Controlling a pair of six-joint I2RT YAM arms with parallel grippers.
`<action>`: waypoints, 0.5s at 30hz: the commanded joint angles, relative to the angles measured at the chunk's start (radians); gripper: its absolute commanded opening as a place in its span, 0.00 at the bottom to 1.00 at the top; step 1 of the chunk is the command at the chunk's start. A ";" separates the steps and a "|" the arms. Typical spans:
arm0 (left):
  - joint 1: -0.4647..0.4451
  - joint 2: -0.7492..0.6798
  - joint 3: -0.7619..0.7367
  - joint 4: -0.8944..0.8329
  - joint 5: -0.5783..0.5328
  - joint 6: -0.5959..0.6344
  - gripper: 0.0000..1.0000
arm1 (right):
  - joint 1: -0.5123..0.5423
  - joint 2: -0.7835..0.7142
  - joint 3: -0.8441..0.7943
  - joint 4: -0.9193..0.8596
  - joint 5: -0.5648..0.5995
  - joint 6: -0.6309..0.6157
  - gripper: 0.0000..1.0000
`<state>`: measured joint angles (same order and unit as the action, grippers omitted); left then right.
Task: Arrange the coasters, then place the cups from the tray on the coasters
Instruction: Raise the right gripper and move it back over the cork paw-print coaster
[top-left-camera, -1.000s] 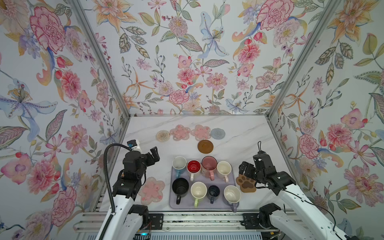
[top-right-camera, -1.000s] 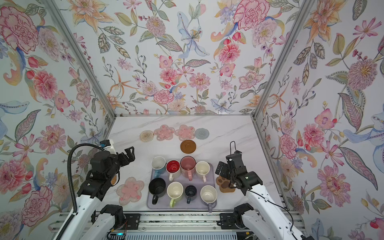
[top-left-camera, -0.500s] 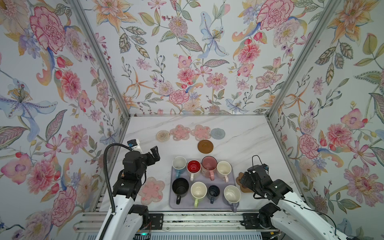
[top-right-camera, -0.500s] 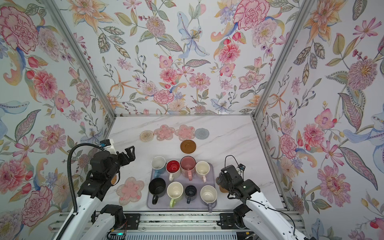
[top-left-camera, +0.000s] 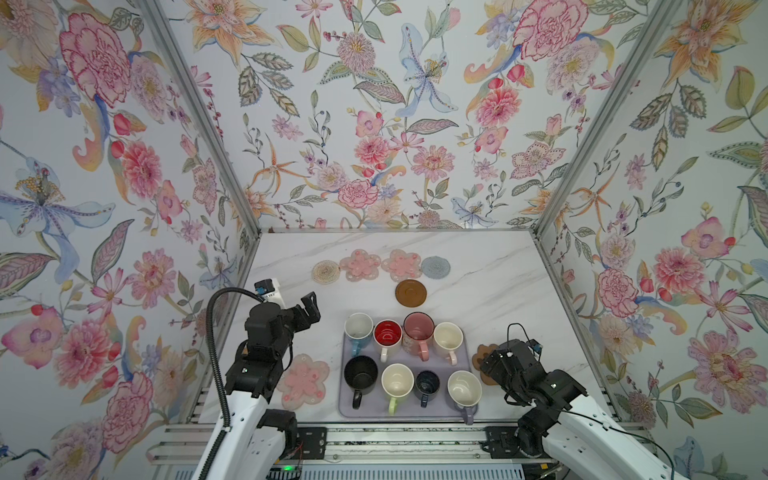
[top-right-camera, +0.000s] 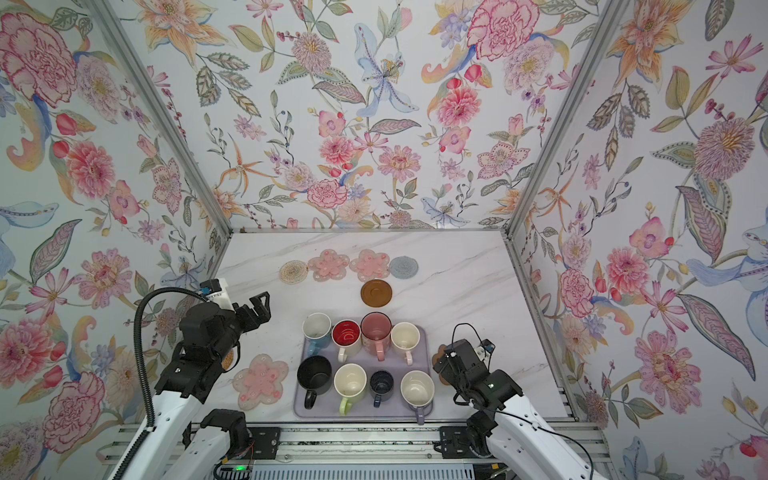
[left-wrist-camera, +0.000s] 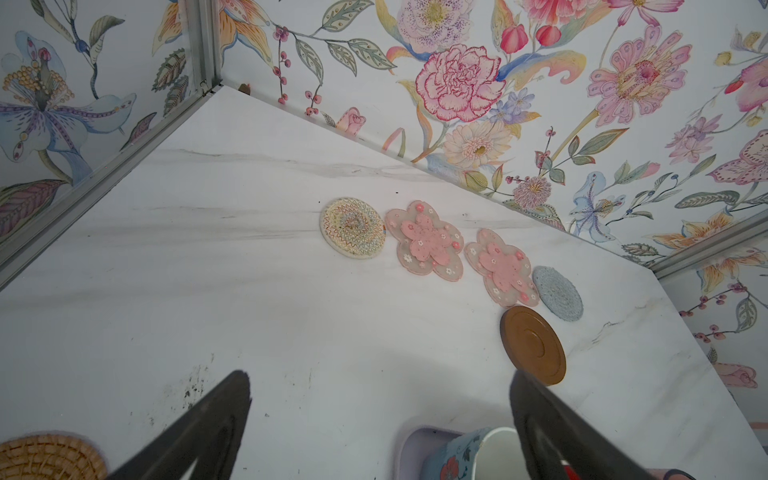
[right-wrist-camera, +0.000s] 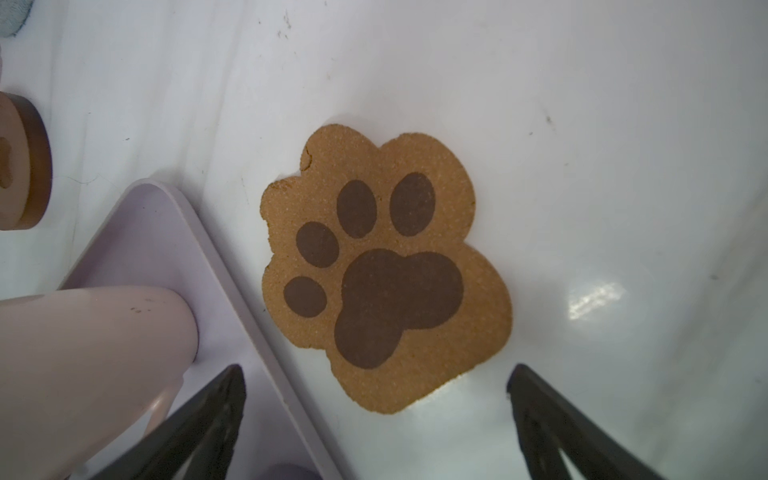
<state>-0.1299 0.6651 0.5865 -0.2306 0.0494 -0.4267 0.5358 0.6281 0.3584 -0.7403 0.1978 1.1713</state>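
Several cups stand in two rows on the lavender tray (top-left-camera: 345, 409), among them a light blue one (top-left-camera: 358, 330) and a lavender one (top-left-camera: 464, 388). At the back, a beige woven coaster (top-left-camera: 326, 272), two pink flower coasters (top-left-camera: 360, 265) and a grey-blue one (top-left-camera: 435, 267) lie in a row, with the brown disc (top-left-camera: 410, 293) in front of them. A third pink flower coaster (top-left-camera: 302, 381) lies left of the tray. The paw-print coaster (right-wrist-camera: 386, 270) lies right of the tray. My right gripper (right-wrist-camera: 374, 370) hangs open just above it. My left gripper (left-wrist-camera: 380, 378) is open and empty.
A tan woven coaster (left-wrist-camera: 45, 457) lies by the left wall, mostly hidden behind my left arm in both top views. Flowered walls close in the marble table (top-left-camera: 498, 299) on three sides. One right finger (right-wrist-camera: 216, 407) hangs over the tray's rim.
My right arm has dropped and pulled towards the front, and now covers most of the paw-print coaster in both top views. The left arm has not moved.
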 joint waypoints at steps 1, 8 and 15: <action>0.004 -0.011 -0.013 0.019 0.022 -0.006 0.99 | 0.006 0.014 -0.036 0.080 -0.042 0.055 0.99; 0.004 -0.010 -0.012 0.019 0.022 -0.004 0.99 | 0.043 0.043 -0.051 0.149 -0.053 0.100 0.99; 0.005 -0.004 -0.010 0.021 0.024 -0.003 0.99 | 0.049 0.085 -0.071 0.259 -0.078 0.134 0.99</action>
<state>-0.1299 0.6617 0.5846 -0.2302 0.0502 -0.4267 0.5762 0.6922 0.3073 -0.5419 0.1368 1.2739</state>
